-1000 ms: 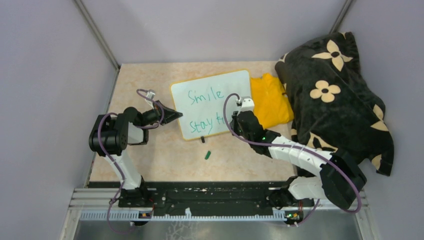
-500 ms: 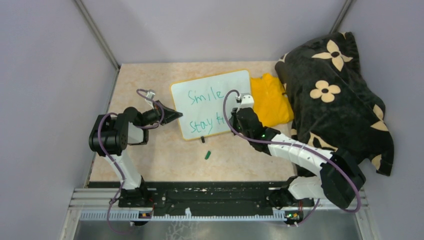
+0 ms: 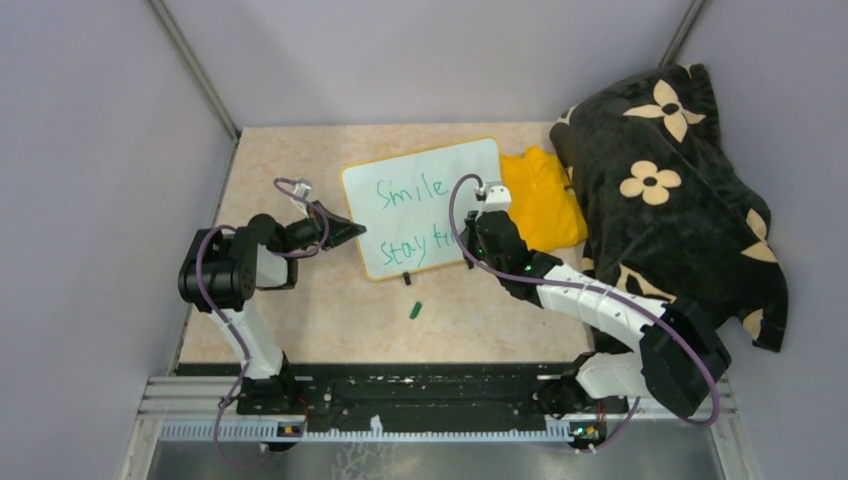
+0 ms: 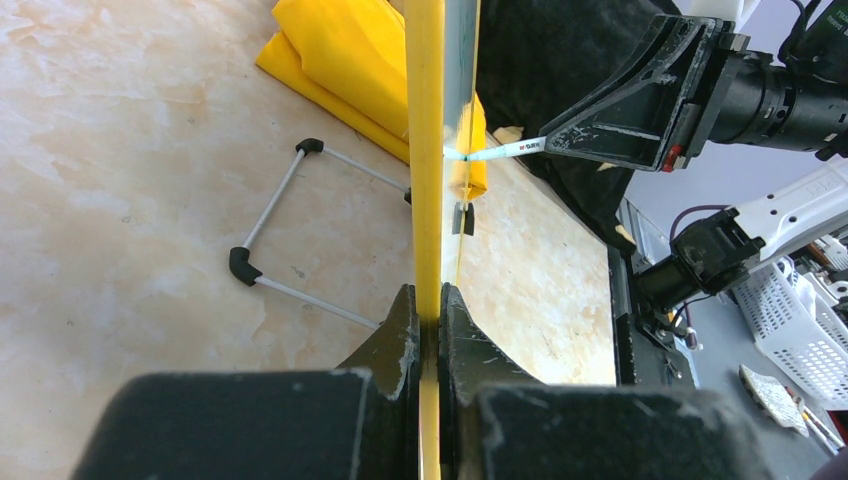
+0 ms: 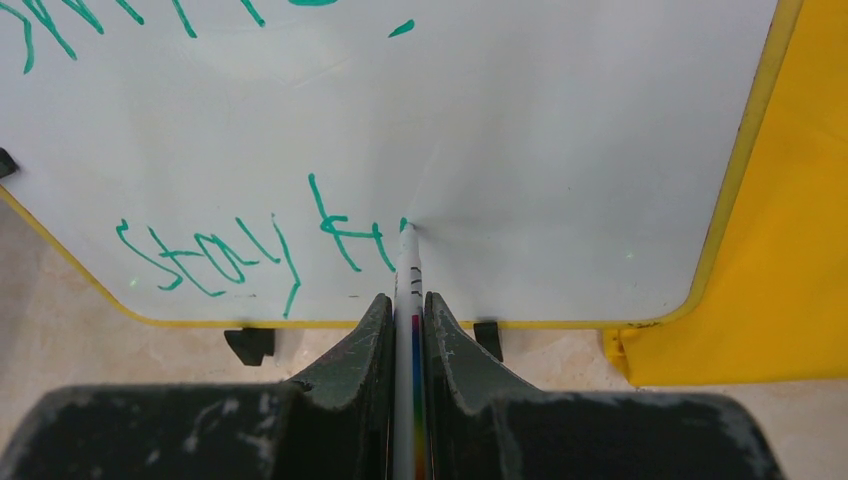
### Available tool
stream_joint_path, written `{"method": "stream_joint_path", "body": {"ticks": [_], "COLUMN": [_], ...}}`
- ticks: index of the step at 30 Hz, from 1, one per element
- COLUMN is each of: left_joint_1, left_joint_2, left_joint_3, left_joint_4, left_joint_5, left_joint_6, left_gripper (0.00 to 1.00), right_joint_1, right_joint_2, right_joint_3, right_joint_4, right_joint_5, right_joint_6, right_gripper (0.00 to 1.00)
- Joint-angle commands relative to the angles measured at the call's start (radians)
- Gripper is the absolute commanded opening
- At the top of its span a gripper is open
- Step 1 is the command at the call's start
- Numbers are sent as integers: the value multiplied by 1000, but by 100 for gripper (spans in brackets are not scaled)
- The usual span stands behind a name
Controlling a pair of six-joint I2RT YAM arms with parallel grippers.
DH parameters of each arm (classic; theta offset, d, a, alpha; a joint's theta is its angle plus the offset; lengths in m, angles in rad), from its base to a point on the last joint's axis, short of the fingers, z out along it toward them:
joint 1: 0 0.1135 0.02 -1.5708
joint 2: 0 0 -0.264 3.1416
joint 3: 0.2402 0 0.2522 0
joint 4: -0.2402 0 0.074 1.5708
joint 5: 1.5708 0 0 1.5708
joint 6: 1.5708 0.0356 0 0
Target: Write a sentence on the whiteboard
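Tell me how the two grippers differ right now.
The left gripper clamps the whiteboard by its yellow edge; the right gripper grips a marker. The left gripper sits at the board's left side; the right gripper faces its lower front, marker tip on the surface. Both are shut.

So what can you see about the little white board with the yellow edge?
The glossy white whiteboard has rounded corners, a thin yellow frame and small black feet. It stands propped on the beige table, beside a folded yellow cloth. Green handwriting reads "Smile", then "stay" and an unfinished word. The left gripper clamps its left edge; a white marker in the right gripper touches its face.
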Motion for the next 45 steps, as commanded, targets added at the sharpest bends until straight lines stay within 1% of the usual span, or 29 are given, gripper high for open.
{"method": "stream_joint_path", "body": {"ticks": [1, 17, 34, 45], "left_joint_1": [-16, -17, -16, -17], "left_joint_2": [26, 28, 28, 28], "left_joint_3": [8, 8, 8, 8], "left_joint_4": [84, 82, 79, 79], "left_joint_5": [22, 22, 22, 21], "left_joint_6": [48, 49, 50, 50], "left_gripper": [0, 0, 0, 0], "right_joint_1": [-29, -33, -32, -32], "right_joint_2": [-13, -37, -57, -124], "right_joint_3": [28, -8, -69, -27], "right_joint_4": [36, 18, 10, -23], "right_joint_5": [56, 72, 42, 58], "right_joint_6": [6, 10, 24, 17], "right_gripper": [0, 0, 0, 0]}}
